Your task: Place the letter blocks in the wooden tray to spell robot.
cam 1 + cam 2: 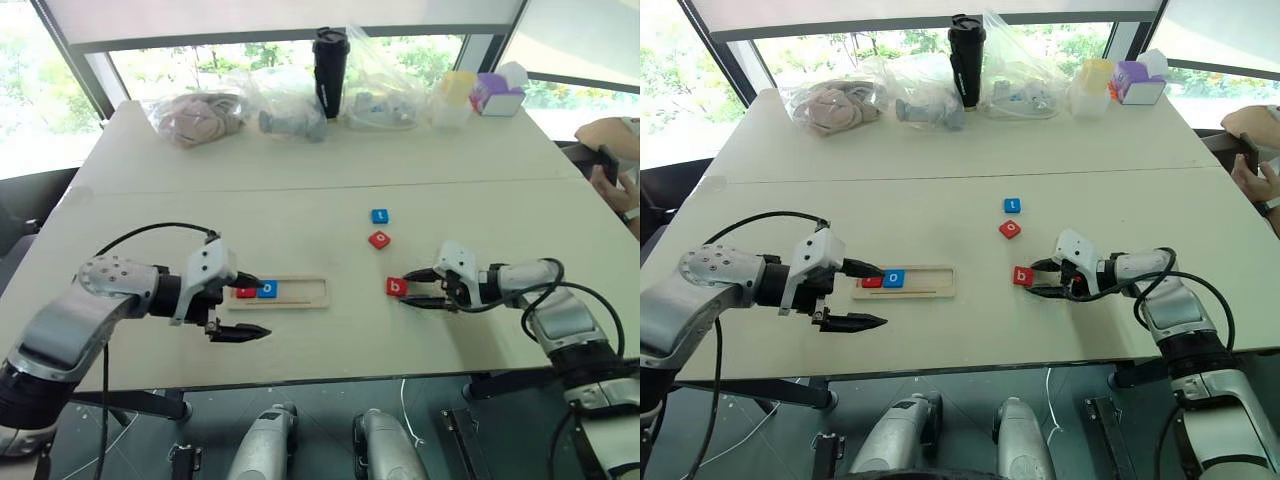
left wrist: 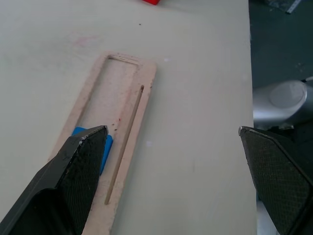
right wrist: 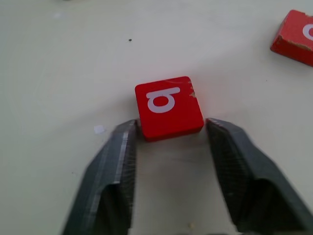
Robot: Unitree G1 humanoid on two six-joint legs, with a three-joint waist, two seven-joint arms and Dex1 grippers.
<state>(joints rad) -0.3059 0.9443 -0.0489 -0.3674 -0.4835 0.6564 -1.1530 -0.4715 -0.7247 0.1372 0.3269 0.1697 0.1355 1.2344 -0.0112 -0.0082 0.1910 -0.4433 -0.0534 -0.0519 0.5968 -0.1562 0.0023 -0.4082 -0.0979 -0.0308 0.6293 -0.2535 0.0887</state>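
A: How does the right gripper [image 1: 410, 288] stand?

B: Its two black fingers [image 3: 115, 166] are apart. The tips sit at the two near corners of the red "b" block [image 3: 168, 106]. The block lies flat on the table [image 1: 300, 200], and most of it is still in front of the tips.

A: And the left gripper [image 1: 255, 307]?

B: It is spread wide and holds nothing. One finger hangs over the left end of the wooden tray [image 1: 300, 300], the other is off the tray, toward the near table edge.

A: Where are the other blocks?

B: Two lie in the left end of the tray, side by side: a red block [image 1: 245, 293], whose letter cannot be read, and then a blue "o" block [image 1: 267, 289]. The rest of the tray is bare. Two more lie loose on the table beyond the "b": a red "o" block [image 1: 380, 239] and, behind it, a blue "t" block [image 1: 379, 215].

A: Anything farther out?

B: A black tumbler [image 1: 330, 70] and some plastic bags [image 1: 290, 105] stand along the far edge. A person's hand [image 1: 610, 180] is at the right side.
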